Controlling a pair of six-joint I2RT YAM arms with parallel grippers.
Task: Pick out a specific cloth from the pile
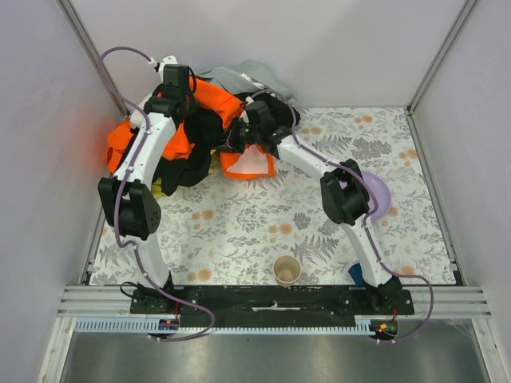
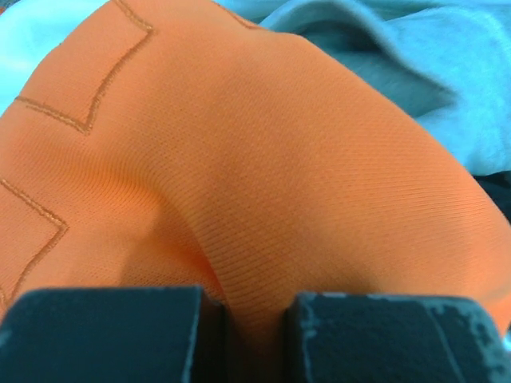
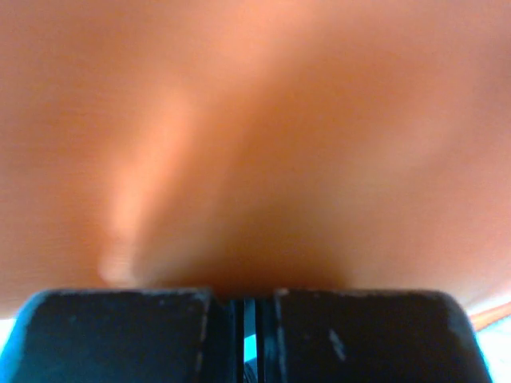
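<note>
1 orange garment point(image 2: 239, 199) in left jaws, far-left corner

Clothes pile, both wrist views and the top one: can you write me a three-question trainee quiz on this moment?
1. True or false: the left claw is shut on the orange garment.
2. Pick one. The paper cup on the table is: A upright, mouth up; B tipped on its side; C upside down.
3. Short answer: what colour is the fabric filling the view just ahead of the shut right claw?
Key: 1 true; 2 A; 3 orange.
</note>
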